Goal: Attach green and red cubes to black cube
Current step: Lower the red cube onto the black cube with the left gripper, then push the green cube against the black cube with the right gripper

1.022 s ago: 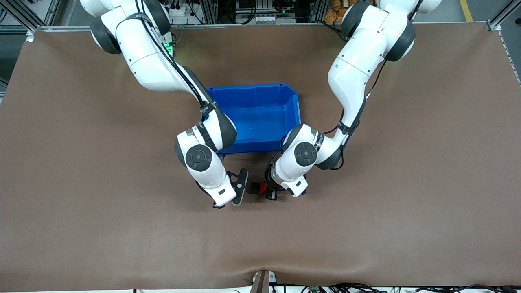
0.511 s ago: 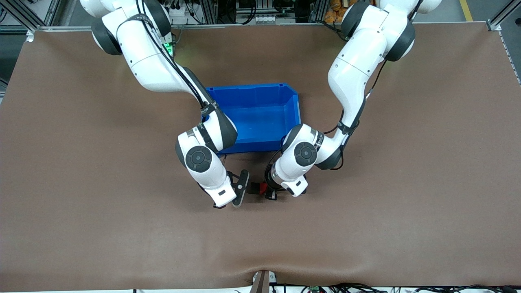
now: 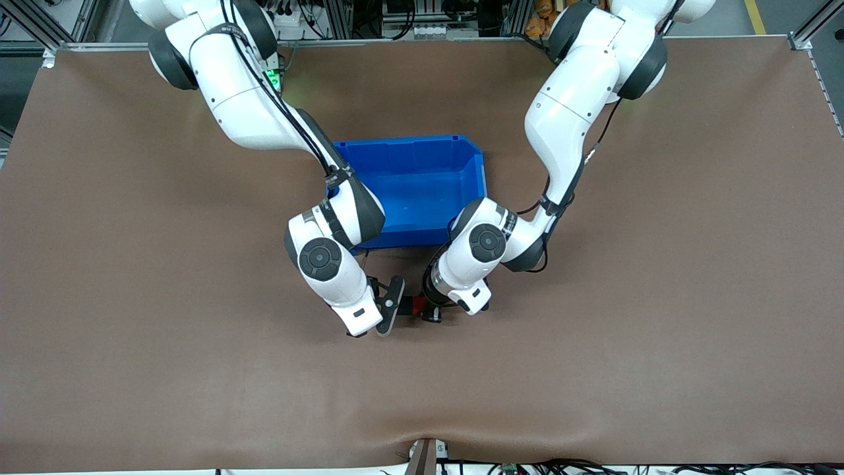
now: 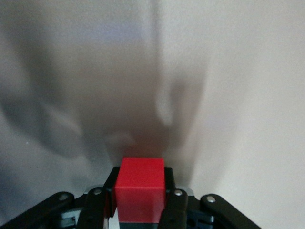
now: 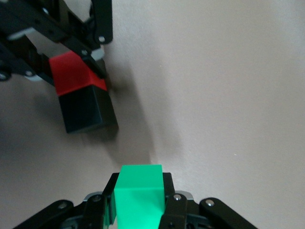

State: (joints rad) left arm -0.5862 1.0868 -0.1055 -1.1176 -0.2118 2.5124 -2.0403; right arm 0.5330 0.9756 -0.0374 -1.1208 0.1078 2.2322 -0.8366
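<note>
My left gripper (image 4: pixel 139 200) is shut on the red cube (image 4: pixel 139 188). In the right wrist view the black cube (image 5: pixel 88 112) sits joined to the red cube (image 5: pixel 72 71), just above the brown table. My right gripper (image 5: pixel 139 200) is shut on the green cube (image 5: pixel 138 193), which points at the black cube with a gap between them. In the front view the left gripper (image 3: pixel 422 307) and the right gripper (image 3: pixel 388 315) face each other closely over the table, with the red cube (image 3: pixel 417 304) between them. The green cube is hidden there under the right hand.
A blue bin (image 3: pixel 476 160) stands on the table farther from the front camera than both grippers, close to both forearms. Brown mat (image 3: pixel 593 369) stretches on all sides around the grippers.
My left gripper has moved with the red and black cubes toward the right gripper, narrowing the gap. The right arm has barely moved.
</note>
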